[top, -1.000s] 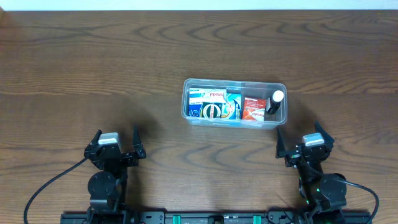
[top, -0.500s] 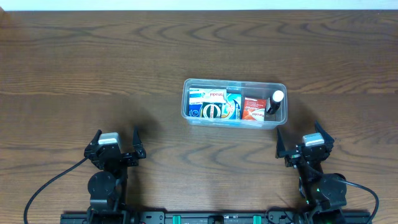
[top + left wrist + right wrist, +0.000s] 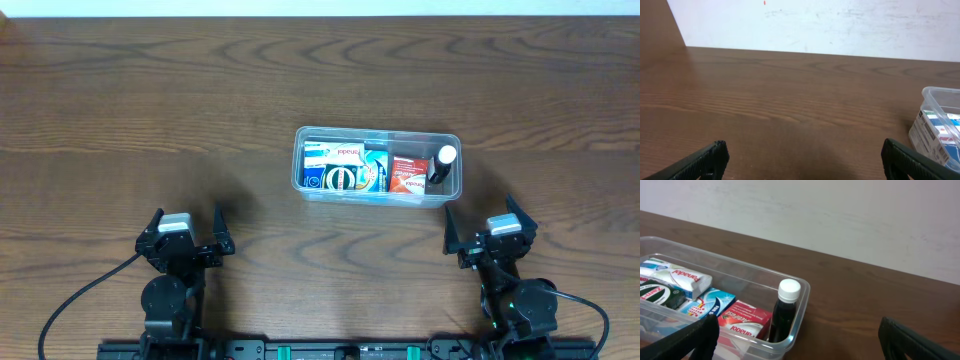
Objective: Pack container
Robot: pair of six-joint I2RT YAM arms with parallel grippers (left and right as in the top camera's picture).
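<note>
Your container (image 3: pixel 378 131) sits on the bench (image 3: pixel 150 100), right of centre. In it, boxes (image 3: pixel 345 168) fill the left and middle, and the bottle (image 3: pixel 442 166) stands at the right end. Your right fingers (image 3: pixel 451 226) lie just before that end, and your left fingers (image 3: pixel 222 232) lie well to the left.

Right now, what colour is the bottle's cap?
White cap on a dark bottle; right wrist view shows it best.

Inside the clear rectangular plastic container (image 3: pixel 730 263), the small white cardboard box (image 3: pixel 682 276) carries the brand word "panadol" in red letters. The small red cardboard box (image 3: pixel 742 322) beside it has white letters that read "panadol". The dark box with white letters (image 3: pixel 657 296) shows large print, cut by the picture edge and not legible. The print on the light blue box (image 3: pixel 710 302) is too small to read.
</note>
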